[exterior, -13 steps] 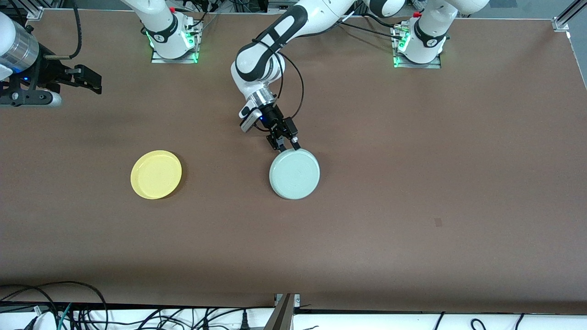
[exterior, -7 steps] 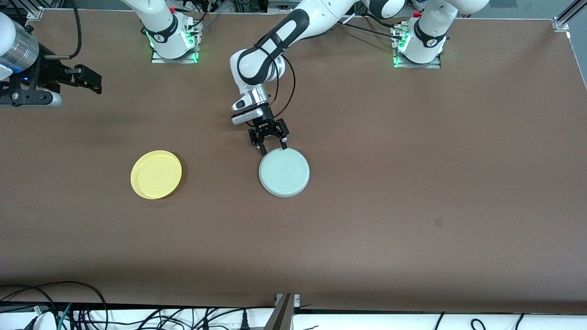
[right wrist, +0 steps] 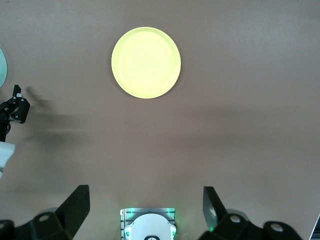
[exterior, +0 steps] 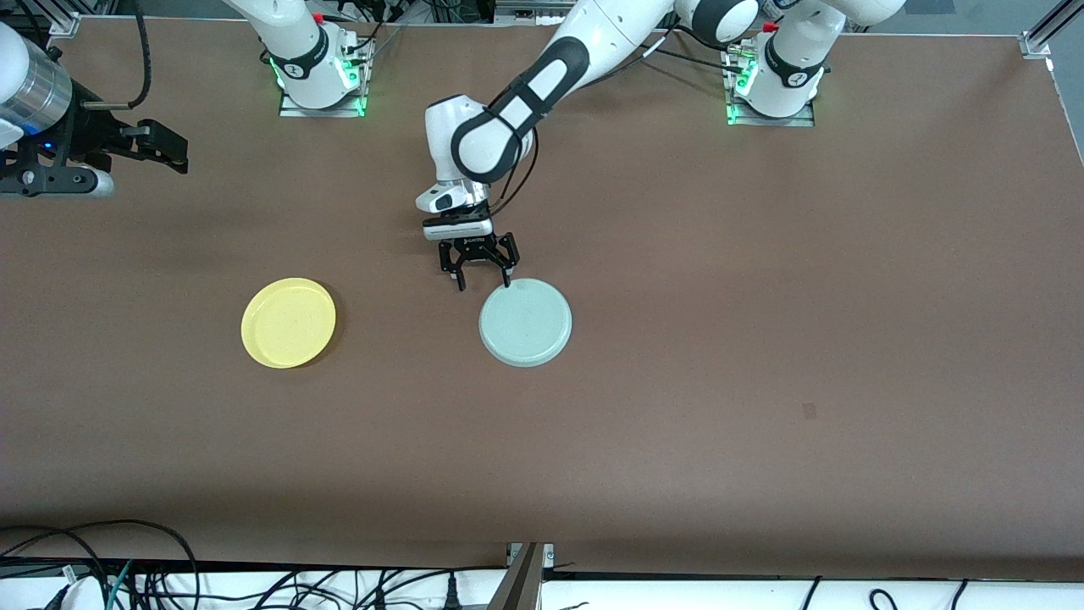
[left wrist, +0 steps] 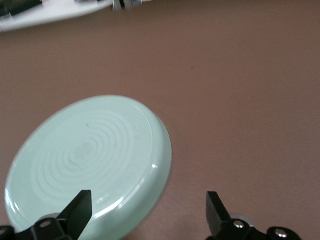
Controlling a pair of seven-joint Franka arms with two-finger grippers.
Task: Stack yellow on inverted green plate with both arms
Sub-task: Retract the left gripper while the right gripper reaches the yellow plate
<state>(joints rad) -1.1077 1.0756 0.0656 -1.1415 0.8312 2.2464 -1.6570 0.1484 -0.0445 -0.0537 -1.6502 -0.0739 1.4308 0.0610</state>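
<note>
moved: green plate point(exterior: 525, 323) released, inverted | jaws: both spread, empty | surface: brown table point(exterior: 762, 339), yellow plate point(exterior: 288, 323)

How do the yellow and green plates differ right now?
The yellow plate lies rim up toward the right arm's end; the green plate lies upside down mid-table. The open left gripper is at the green plate's edge; nothing is near the yellow. Both are round and similar in size.
</note>
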